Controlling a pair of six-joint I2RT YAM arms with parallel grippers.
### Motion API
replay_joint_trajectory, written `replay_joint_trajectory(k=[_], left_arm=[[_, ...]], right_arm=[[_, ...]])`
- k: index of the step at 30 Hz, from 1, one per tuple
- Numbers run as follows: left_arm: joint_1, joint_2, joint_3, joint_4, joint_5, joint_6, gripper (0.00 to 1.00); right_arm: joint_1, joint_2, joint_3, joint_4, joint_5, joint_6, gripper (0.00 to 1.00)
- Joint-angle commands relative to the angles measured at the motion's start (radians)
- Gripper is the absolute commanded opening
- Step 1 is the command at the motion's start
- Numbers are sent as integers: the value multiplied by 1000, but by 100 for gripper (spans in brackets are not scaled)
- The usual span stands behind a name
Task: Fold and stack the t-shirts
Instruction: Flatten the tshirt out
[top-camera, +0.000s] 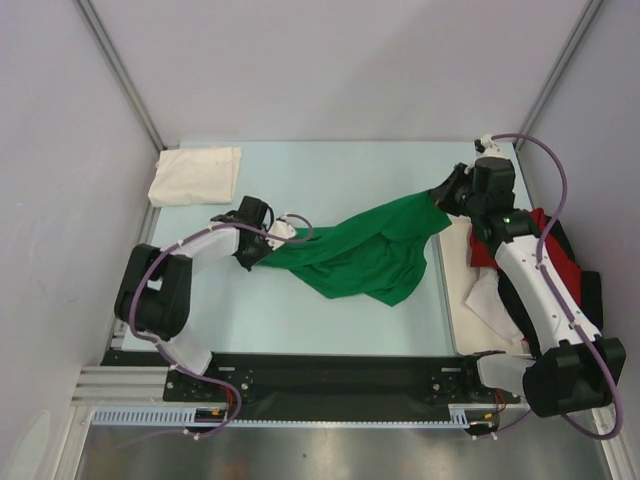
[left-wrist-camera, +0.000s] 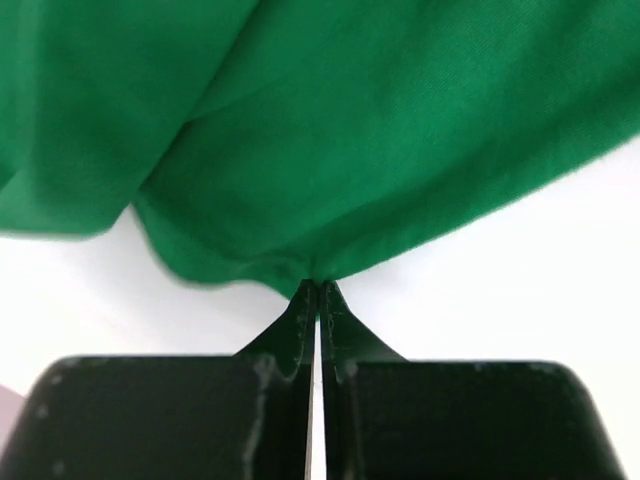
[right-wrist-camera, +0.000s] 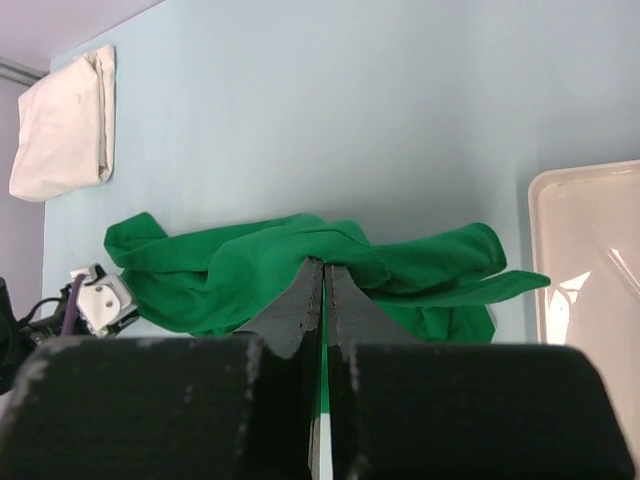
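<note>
Pale blue table (top-camera: 330, 170) inside white walls. Green t-shirt (top-camera: 365, 250) slung mid-table, from nine towards two o'clock. Left gripper (left-wrist-camera: 317, 290) pinching its nine o'clock edge, right gripper (right-wrist-camera: 325, 265) nipping the two o'clock end. Needs an even outward pull, then a flat lay-down, no twist

Bright, even overhead light, soft shadows; the wrist views blur up close.

Mid tabletop (top-camera: 350, 175) barred by green t-shirt (top-camera: 365, 250) pinched between left tool (left-wrist-camera: 317, 287) and right tool (right-wrist-camera: 325, 266), bare lanes beyond and nearer, folded cream-white t-shirt (top-camera: 195, 175) filling far-left corner, white tray (right-wrist-camera: 590, 260) crowding right edge
</note>
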Motion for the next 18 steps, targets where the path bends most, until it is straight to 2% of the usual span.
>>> replay_joint_trajectory(k=[1, 4, 5, 11, 14, 18], left_arm=[[23, -187, 100, -81, -7, -84, 0], [69, -324, 213, -231, 42, -131, 0], [89, -414, 241, -262, 69, -138, 0], [121, -675, 471, -439, 4, -176, 0], [135, -703, 606, -506, -31, -199, 0], [143, -684, 688, -502, -59, -195, 0]], right_arm=[[-12, -98, 67, -44, -7, -28, 0], [-12, -190, 136, -119, -7, -45, 0], [-13, -220, 178, -137, -5, -51, 0], [-13, -397, 327, -280, -7, -44, 0], [-13, -438, 388, -300, -14, -28, 0], [-13, -405, 405, -271, -47, -4, 0]])
